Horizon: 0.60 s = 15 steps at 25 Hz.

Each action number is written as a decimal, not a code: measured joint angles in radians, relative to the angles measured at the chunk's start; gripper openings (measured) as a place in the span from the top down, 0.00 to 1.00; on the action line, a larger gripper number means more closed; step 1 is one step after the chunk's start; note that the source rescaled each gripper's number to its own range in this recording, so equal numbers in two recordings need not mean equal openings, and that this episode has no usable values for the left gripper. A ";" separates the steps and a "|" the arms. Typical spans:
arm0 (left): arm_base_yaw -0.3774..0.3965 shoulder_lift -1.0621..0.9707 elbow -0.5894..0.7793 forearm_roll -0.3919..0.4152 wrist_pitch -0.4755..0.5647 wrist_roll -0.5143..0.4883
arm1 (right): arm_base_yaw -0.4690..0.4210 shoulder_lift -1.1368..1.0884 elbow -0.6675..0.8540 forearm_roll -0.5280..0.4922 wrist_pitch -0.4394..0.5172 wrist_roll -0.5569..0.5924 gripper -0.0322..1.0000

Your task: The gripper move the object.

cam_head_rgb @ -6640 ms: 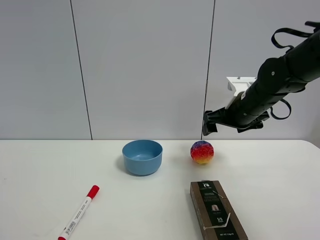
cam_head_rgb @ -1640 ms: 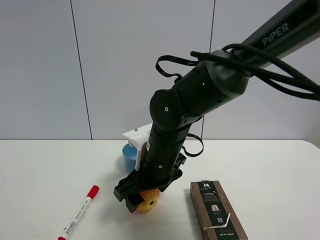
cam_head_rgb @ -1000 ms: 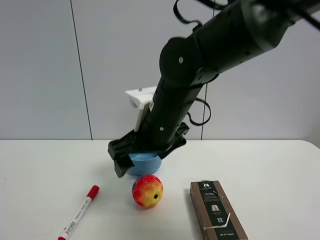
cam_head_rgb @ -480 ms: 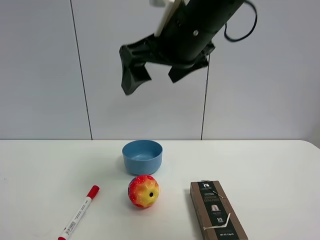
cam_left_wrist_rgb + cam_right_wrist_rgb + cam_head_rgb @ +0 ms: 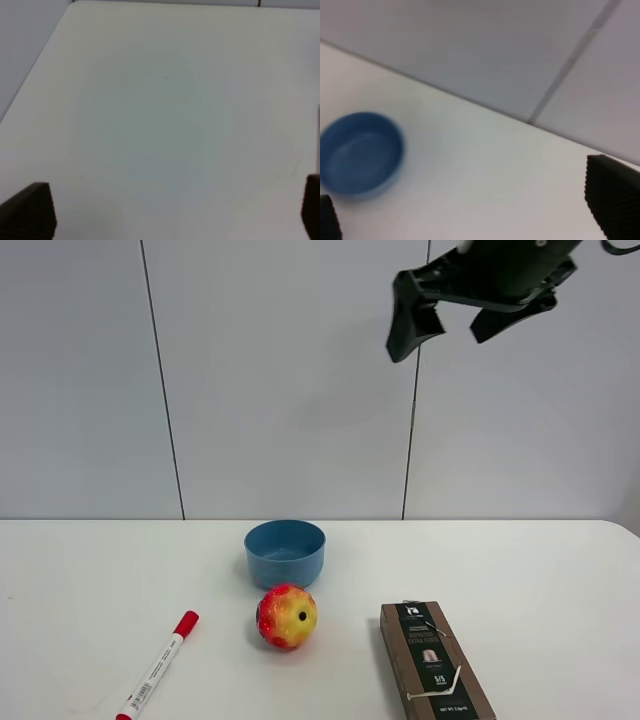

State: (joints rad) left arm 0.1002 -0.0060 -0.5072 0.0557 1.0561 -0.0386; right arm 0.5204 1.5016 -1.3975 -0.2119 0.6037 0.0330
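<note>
Exterior high view: nearest on the tabletop (image 5: pixel 560 580) lie a red-capped marker (image 5: pixel 157 666) and a brown box (image 5: pixel 435 661). The ball (image 5: pixel 286 616) rests between them, just before the blue bowl (image 5: pixel 285 553). High above, well apart from it, the right gripper (image 5: pixel 445 322) hangs with jaws spread, empty. The left gripper (image 5: pixel 170 212) also shows jaws spread.

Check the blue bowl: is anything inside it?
The bowl looks empty in the right wrist view, its blue floor bare. The ball sits on the table in front of it, outside. Nothing covers the inside.
</note>
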 joint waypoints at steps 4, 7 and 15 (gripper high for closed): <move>0.000 0.000 0.000 0.000 0.000 0.000 | -0.161 -0.053 0.000 -0.004 0.008 -0.023 0.00; 0.000 0.000 0.000 0.000 0.000 0.000 | -0.271 -0.105 0.000 -0.004 0.011 -0.033 0.00; 0.000 0.000 0.000 0.000 0.000 0.000 | -0.546 -0.309 0.021 -0.015 0.146 -0.058 0.00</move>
State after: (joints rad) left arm 0.1002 -0.0060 -0.5072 0.0557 1.0561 -0.0386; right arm -0.0258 1.1921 -1.3765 -0.2264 0.7493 -0.0251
